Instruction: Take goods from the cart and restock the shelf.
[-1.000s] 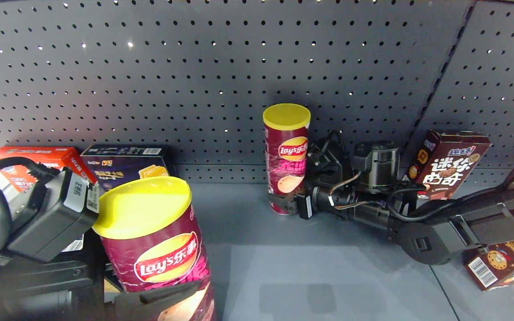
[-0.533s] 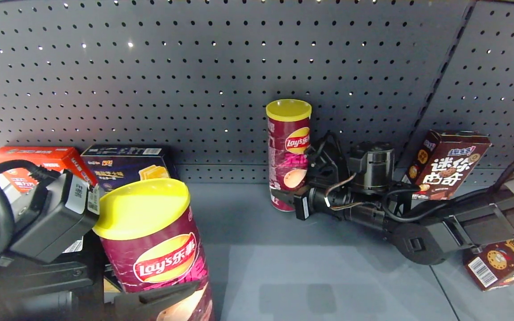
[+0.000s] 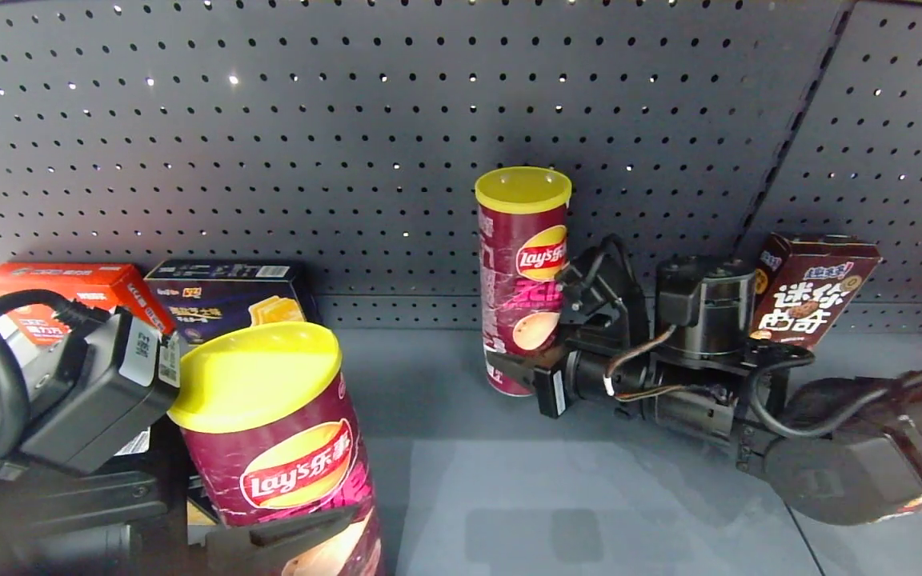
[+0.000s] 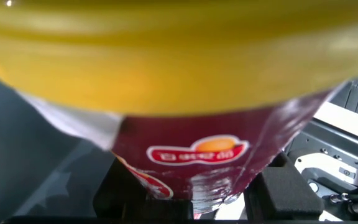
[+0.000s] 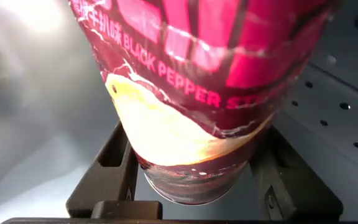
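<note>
Jaws on the left arm clamp the near can (image 3: 269, 432), purple with a yellow lid, at the lower left of the frame. At centre frame, the right jaws are closed around the foot of the far can (image 3: 523, 272), a matching one on the grey shelf (image 3: 445, 480) near the perforated back panel (image 3: 349, 120). It leans slightly, and whether its base sits flat cannot be told.

Placing it well likely means settling the base fully on the shelf and righting the lean before the right jaws let go. They should then part gently and draw straight back toward the lower right, since a tall, narrow can tips easily. The logo already faces outward, and room to its left suits the near can.

Both cans carry a red-and-yellow oval logo and a crisp picture. A line of pale capitals runs round the far can in the right wrist view. At the back, a red box (image 3: 69, 284) and dark box (image 3: 221, 292) at left and a brown box (image 3: 809, 296) at right bear printed script.
</note>
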